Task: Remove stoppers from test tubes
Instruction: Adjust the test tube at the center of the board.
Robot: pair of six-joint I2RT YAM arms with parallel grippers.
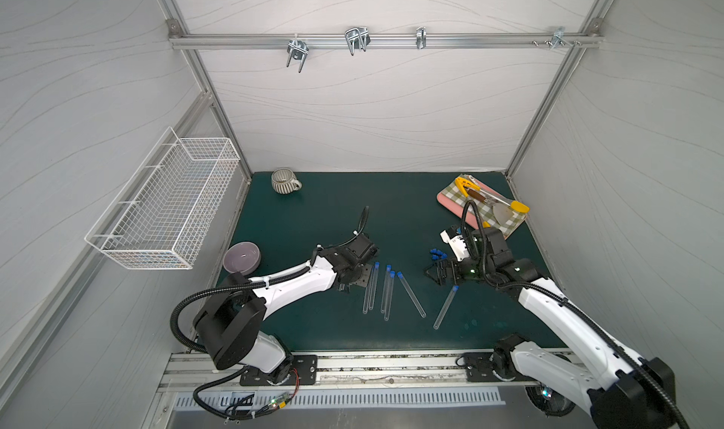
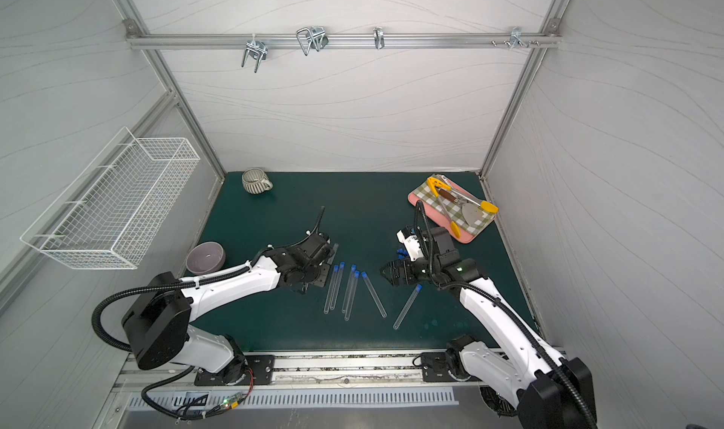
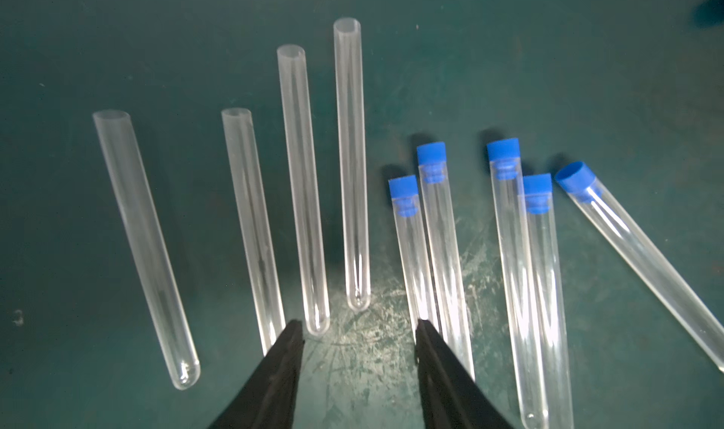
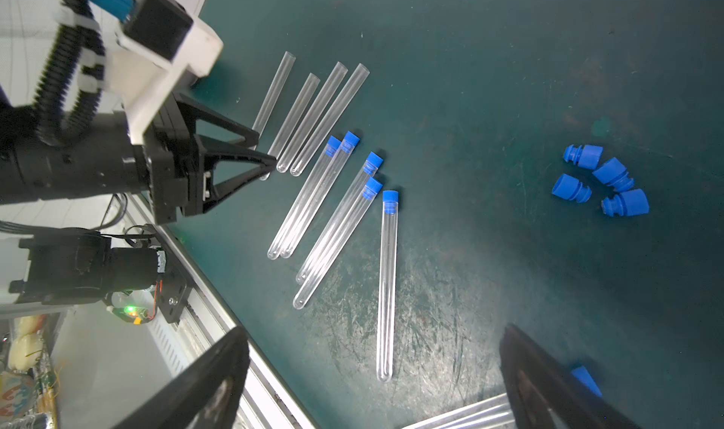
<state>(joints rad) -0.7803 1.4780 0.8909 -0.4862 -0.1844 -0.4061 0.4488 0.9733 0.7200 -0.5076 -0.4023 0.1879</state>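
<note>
4 loose stoppers (image 4: 613, 173) well apart from tubes (image 4: 386, 282) | left tool (image 3: 358, 323) spread, empty | right tool (image 4: 374, 330) spread

Both arms are white shells over black joints. The left arm (image 1: 290, 284), lower left in a top view, has a fat black drum at its shoulder; the right arm (image 1: 556, 317), lower right, matches it. Ribbed black conduit (image 1: 219, 289) runs along each, bound with white zip ties. Green lamps (image 1: 473, 270) glow near the right wrist. The left gripper (image 4: 264, 149) and right gripper (image 1: 431, 274) have black, triangular, open-framed fingers. A white bracket (image 4: 184, 55) carries a black camera block.
</note>
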